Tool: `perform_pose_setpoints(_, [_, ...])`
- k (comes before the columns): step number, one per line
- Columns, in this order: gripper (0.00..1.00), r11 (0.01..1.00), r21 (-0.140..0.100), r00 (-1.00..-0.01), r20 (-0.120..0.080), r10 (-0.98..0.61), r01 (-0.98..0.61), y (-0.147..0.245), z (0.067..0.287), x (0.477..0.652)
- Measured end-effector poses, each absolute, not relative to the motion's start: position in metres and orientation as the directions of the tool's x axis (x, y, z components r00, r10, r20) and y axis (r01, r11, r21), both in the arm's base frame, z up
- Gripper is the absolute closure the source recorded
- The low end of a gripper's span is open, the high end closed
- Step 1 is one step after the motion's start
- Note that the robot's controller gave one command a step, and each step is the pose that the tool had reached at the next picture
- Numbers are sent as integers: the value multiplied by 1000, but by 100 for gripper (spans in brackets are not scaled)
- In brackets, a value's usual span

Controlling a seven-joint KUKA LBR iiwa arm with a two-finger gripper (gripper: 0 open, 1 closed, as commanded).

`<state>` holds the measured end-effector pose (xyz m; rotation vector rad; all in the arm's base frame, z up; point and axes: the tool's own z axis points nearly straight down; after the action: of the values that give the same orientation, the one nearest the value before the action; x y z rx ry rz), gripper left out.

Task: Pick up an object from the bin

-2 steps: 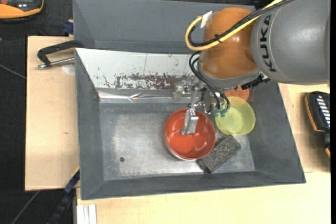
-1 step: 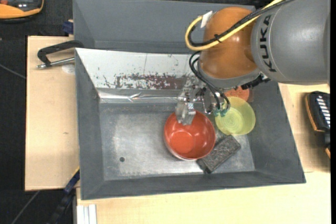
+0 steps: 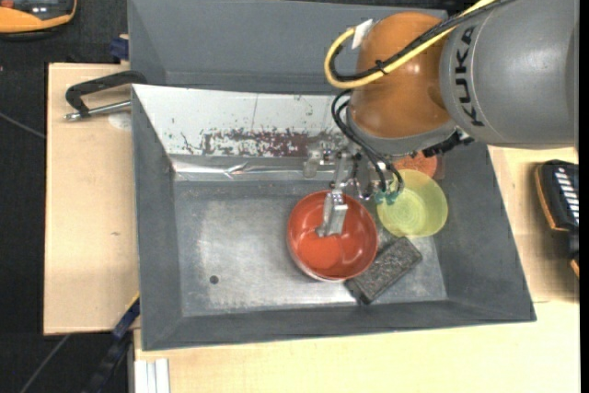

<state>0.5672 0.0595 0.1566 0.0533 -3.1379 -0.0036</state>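
A red round bowl (image 3: 345,255) lies right of the middle of the bin floor, near the front. My gripper (image 3: 330,229) hangs from under the arm straight over this bowl, its lower end within the bowl's rim near the middle, toward the back. A translucent yellow-green cup (image 3: 416,209) lies just right of the bowl, touching its rim. A dark grey rough block (image 3: 385,270) rests tilted against the bowl's front right edge.
A small orange-red thing (image 3: 431,167) peeks out behind the yellow-green cup, partly under the arm. The arm's orange cover and cables hang over the bin's back right. The left half of the bin floor is bare metal.
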Motion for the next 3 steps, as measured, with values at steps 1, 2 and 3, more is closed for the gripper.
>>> perform_pose_setpoints(1, [100, 999, 2, -999, 3, -34, -34, 60, 157, 567])
perform_pose_setpoints(2, [0, 999, 2, -999, 3, -34, -34, 60, 157, 567])
perform_pose_setpoints(3, [0, 999, 5, -999, -6, 48, 48, 76, 198, 582])
